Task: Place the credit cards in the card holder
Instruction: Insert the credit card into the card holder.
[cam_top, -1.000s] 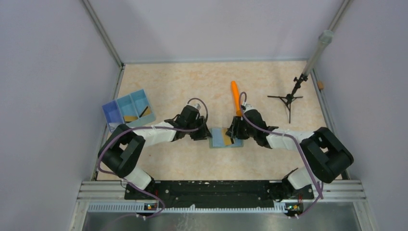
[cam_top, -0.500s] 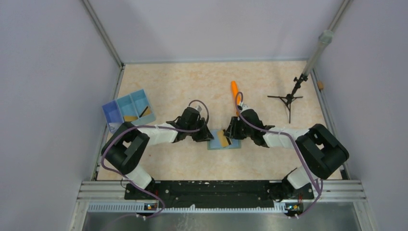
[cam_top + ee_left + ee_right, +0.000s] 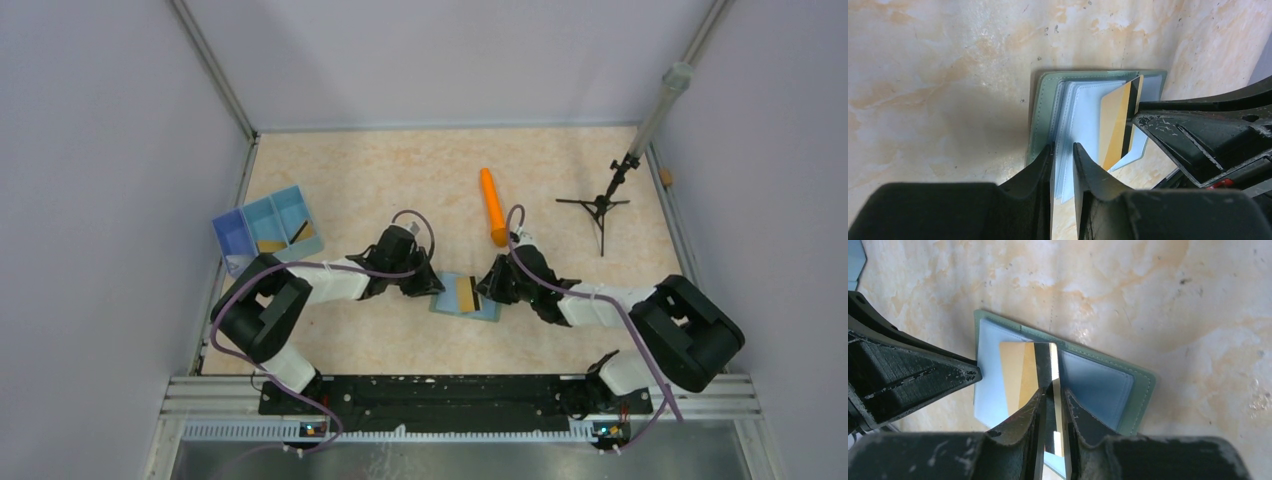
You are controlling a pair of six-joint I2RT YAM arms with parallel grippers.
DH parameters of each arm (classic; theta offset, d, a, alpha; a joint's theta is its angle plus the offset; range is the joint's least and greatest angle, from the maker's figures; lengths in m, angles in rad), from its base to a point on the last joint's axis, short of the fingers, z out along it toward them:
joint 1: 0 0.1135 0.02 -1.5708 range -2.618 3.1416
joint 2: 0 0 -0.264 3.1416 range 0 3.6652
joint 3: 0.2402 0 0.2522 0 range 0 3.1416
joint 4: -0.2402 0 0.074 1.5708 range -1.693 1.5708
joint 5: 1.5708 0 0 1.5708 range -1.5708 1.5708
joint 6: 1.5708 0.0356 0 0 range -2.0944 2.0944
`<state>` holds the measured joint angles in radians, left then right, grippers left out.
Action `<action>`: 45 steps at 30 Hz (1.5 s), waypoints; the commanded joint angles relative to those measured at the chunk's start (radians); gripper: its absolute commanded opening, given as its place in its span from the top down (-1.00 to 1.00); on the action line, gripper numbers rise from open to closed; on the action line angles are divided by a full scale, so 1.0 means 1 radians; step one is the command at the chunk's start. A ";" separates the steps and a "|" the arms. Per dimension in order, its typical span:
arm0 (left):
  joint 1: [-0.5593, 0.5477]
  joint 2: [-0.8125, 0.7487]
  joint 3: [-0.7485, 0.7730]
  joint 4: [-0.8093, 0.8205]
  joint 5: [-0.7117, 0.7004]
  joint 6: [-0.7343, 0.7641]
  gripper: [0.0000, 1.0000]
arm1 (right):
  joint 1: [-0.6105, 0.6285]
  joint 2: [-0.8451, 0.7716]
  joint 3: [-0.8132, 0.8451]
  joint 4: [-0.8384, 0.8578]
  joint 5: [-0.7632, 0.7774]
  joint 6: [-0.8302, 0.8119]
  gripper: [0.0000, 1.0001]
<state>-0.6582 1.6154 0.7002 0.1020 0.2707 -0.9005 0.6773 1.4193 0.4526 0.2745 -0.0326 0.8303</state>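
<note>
The grey-green card holder (image 3: 488, 311) lies open on the table between both arms, its pale blue inside up (image 3: 1098, 385). My left gripper (image 3: 432, 287) is shut on the pale inner sleeves at its left side (image 3: 1063, 152). A gold credit card (image 3: 466, 292) with a dark stripe tilts up over the open holder (image 3: 1115, 125). My right gripper (image 3: 484, 290) is shut on its striped edge (image 3: 1053, 395). Part of the card (image 3: 1020, 370) shows left of the right fingers. Other gold cards (image 3: 270, 245) rest in the blue tray.
A blue three-compartment tray (image 3: 240, 236) stands at the left. An orange cylinder (image 3: 492, 205) lies just beyond the right gripper. A black tripod stand (image 3: 600, 207) with a slanted pole is at the back right. Walls enclose the table on three sides.
Both grippers' jaws have narrowed. The right gripper has shifted nearer with the card, uncovering the orange cylinder. The card holder has turned slightly.
</note>
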 commanded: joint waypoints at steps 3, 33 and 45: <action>-0.019 -0.019 -0.023 0.005 -0.019 0.002 0.56 | 0.025 -0.056 -0.072 0.066 0.065 0.100 0.70; -0.027 -0.092 -0.047 -0.016 0.006 0.032 0.29 | 0.125 -0.164 -0.006 -0.217 0.077 0.055 0.38; -0.060 -0.090 -0.086 0.029 0.022 -0.009 0.33 | 0.163 -0.120 -0.018 -0.114 0.101 0.125 0.47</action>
<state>-0.7002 1.5299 0.6312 0.0711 0.2760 -0.8921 0.8188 1.2751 0.4152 0.0998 0.0444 0.9180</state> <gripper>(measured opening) 0.340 0.278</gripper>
